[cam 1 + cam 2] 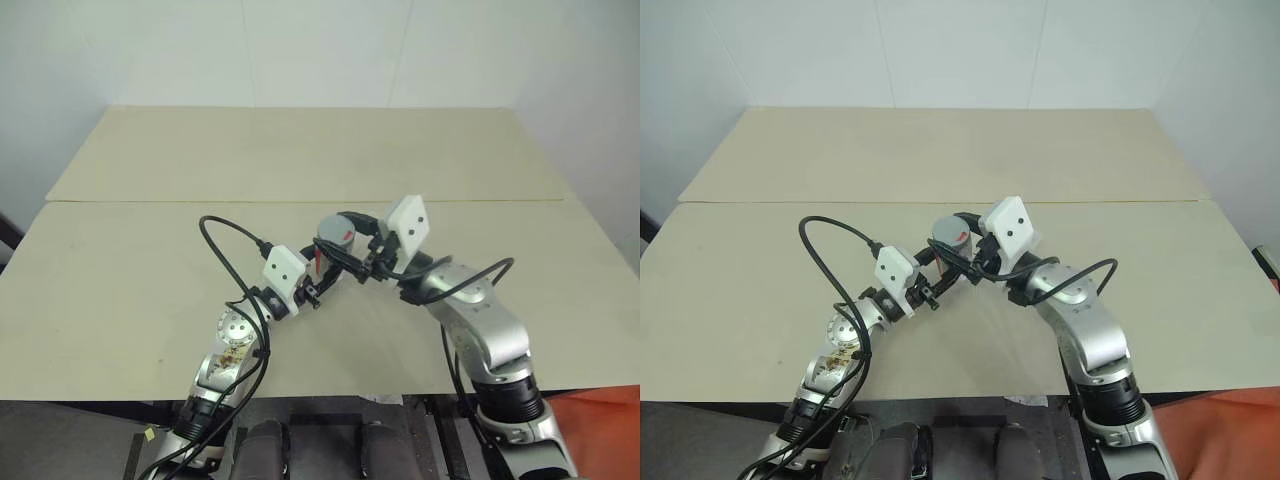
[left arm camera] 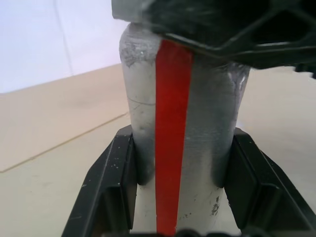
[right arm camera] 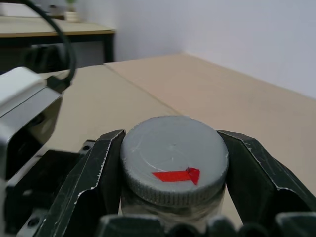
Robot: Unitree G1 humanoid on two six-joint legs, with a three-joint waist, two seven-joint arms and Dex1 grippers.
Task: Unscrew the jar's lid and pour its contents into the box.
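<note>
The jar (image 2: 202,123), silvery-grey with a red vertical stripe, is held upright above the table. My left gripper (image 2: 182,153) is shut on its body, one black finger (image 2: 116,173) on each side. The grey ribbed lid (image 3: 174,155), marked with a red arrow, sits on top of the jar. My right gripper (image 3: 173,148) is shut on the lid's rim from the opposite side. In the left eye view the two grippers meet over the middle of the table, with the jar (image 1: 333,243) between them. The box is out of view.
The beige table (image 1: 140,260) spreads wide around both arms, with a seam (image 1: 150,202) running across its far half. Black cables (image 1: 225,245) loop up from both wrists. A white wall stands behind the table's far edge.
</note>
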